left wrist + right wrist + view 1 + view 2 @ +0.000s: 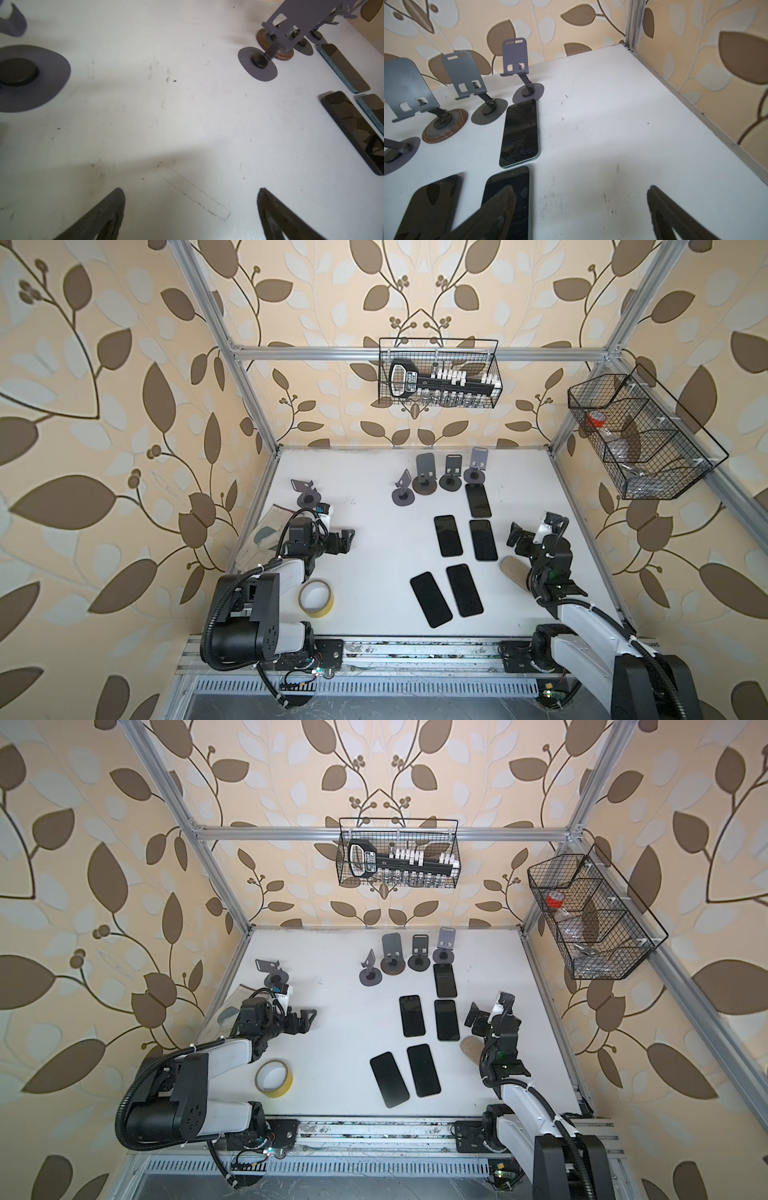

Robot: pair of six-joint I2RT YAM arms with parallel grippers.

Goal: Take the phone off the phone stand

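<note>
While right gripper (513,536) gapes, phone (483,540) lies near

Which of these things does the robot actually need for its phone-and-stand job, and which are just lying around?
For the job:
- five phones, all flat on the table
- five phone stands, all empty

Just lying about:
- tape roll
- brown cylinder
- two hanging wire baskets
</note>
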